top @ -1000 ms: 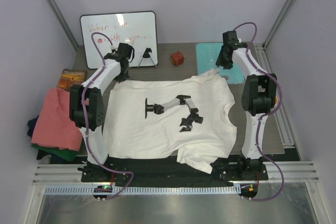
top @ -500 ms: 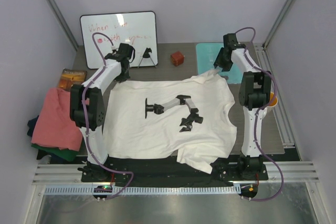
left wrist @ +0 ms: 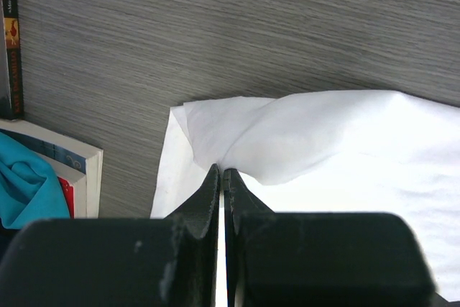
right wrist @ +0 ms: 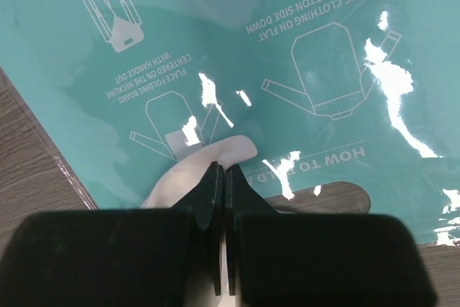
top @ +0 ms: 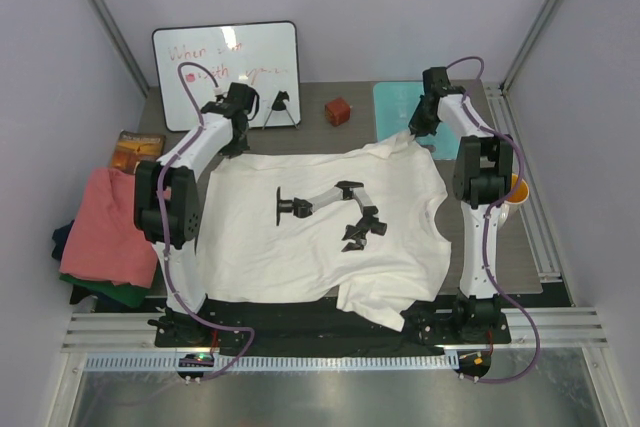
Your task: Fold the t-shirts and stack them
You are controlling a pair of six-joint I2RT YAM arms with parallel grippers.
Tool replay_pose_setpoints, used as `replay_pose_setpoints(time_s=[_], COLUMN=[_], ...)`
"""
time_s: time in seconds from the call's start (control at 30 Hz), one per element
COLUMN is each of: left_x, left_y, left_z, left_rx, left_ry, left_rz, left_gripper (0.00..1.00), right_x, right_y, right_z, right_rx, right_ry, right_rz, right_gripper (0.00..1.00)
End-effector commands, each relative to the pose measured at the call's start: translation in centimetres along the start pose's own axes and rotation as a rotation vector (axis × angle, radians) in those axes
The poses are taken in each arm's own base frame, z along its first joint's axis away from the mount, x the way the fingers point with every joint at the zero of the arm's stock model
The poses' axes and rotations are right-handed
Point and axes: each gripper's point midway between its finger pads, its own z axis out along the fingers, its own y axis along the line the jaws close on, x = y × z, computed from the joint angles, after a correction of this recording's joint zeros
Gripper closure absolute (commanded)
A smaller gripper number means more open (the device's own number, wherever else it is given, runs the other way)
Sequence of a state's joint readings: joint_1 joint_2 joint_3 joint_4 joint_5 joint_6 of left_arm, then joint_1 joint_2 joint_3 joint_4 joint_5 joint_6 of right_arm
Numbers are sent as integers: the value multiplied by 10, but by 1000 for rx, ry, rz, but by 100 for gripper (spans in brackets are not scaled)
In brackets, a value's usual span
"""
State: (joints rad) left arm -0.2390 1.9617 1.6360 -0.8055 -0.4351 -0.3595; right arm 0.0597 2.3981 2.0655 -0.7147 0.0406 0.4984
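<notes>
**Both claws clenched on the white shirt's far edge**

Your left claw is clamping with no gap showing between its jaws. A fold of the white t-shirt is bunching right at their tips, in the middle of that wrist view. Your right claw is doing likewise: jaws pressed together, with a small tongue of white cloth poking out beneath them over the teal mat. Seen from overhead, the shirt is lying spread across the centre of the frame. Its two upper corners are being drawn toward the claws at upper left and upper right.

As I judge it, you are taking the far edge to fold it toward the bottom of the frame. To do this well, be lifting both corners together and level, so the cloth is hanging taut between them. Then be carrying them down-frame at one pace. Each pinch is looking thin, so go gently lest a corner slip out. At lower right the hem is spilling past the near edge of the table; be watching that it is not dragging.

Counting: four t-shirts, the white one plus the salmon-pink t-shirt, the dark green t-shirt and the navy t-shirt piled at the left edge. Two claws, one teal mat, one whiteboard, one red block.
</notes>
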Motion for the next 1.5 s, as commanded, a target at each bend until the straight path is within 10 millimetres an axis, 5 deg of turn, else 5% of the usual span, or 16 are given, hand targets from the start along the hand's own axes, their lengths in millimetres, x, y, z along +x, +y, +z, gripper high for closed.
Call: replay_pose_setpoints(time_s=[0.0,0.6,0.93,1.47], left_x=[-10,-27,-31,-60], left_y=[-3,-4,-3,23], left_z=[-7,-23,-30,-41], left_rx=[10,61,75,-16], left_ry=[-26,-129,-151,-229], left_rz=[-3,-43,-49,-107], left_gripper=[100,100,100,100], right_x=[-30,-90,-79,-62], right_y=[6,50,69,49], right_z=[-30,-128,-163,-190], right_rx=[-3,-239,-398,-371], right_ry=[-107,-385,-417,-456], right_rz=[-6,-42,-89,-127], right_gripper=[99,99,99,99])
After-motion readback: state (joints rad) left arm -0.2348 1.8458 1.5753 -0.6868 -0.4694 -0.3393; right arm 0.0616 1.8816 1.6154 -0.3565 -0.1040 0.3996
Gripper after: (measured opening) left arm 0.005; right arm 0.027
